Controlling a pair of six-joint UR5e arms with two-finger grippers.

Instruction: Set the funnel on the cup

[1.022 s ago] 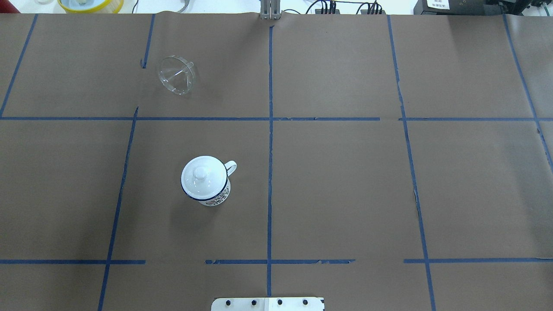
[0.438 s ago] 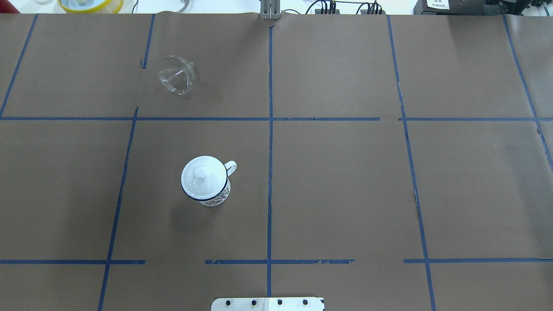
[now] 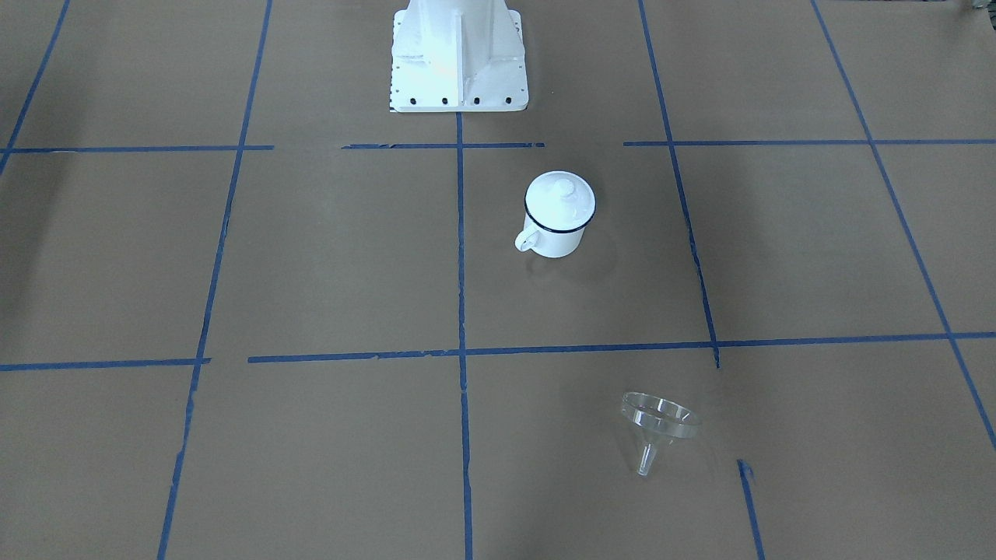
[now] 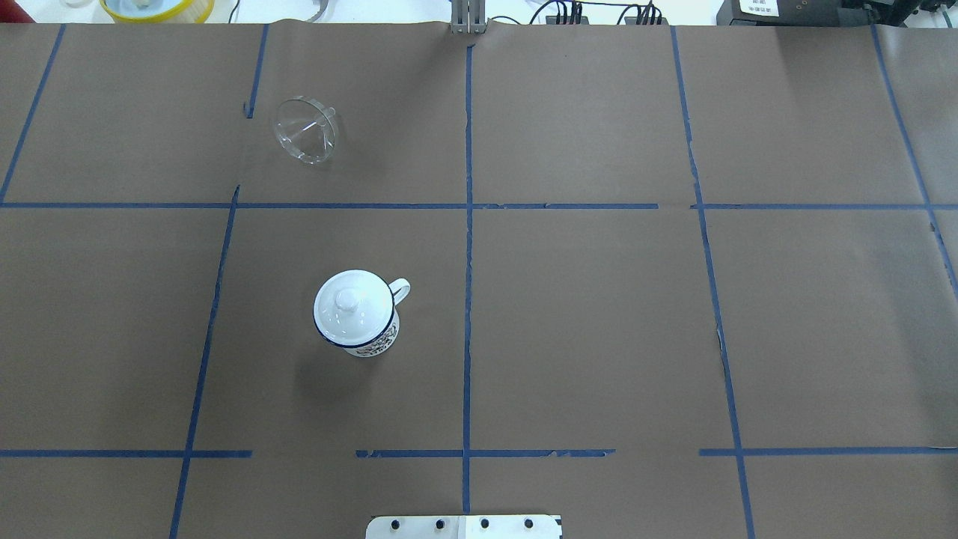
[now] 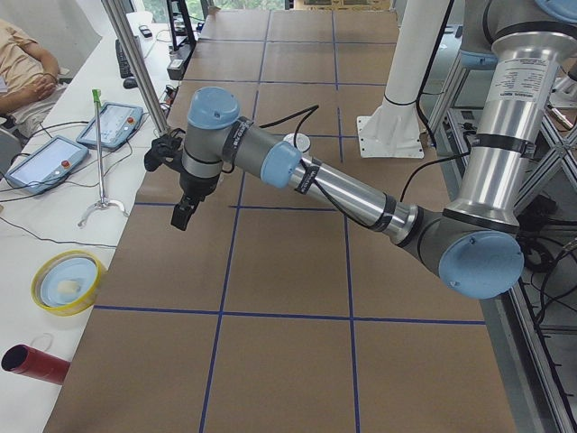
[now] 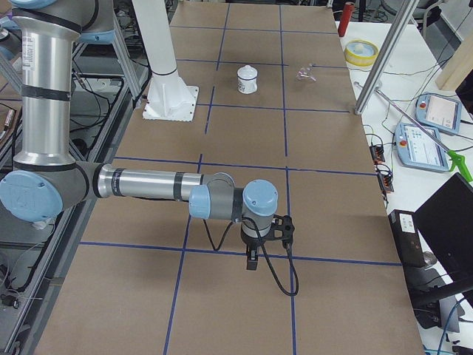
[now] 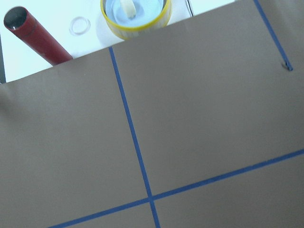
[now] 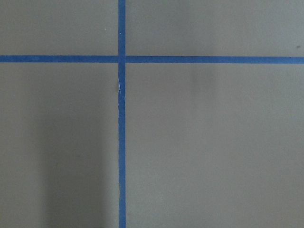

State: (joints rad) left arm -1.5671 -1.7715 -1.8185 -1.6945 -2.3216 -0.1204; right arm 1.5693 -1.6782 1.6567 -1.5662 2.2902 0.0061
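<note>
White lid (image 4: pixel 352 305) caps cup (image 4: pixel 374 342), clear funnel (image 4: pixel 305 133) lies tipped on paper well apart, farther out, so nothing done yet; left gripper (image 5: pixel 181 219) & right gripper (image 6: pixel 252 262) both far off, both open.

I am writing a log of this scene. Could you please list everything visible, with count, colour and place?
funnel: one, clear, table's left half, far from the robot
cup: one, white with dark blue rim, left half, nearer the robot
lid: one, white, knobbed, sitting on the cup
table: one, brown paper with blue tape grid
round container: one, yellow rim, on the white surface past the table's far edge
tube: one, red, beside the container
left arm: one, silver and light blue; its claw is over the table's left end, open
right arm: one, same colours; its claw is over the right end, open
</note>
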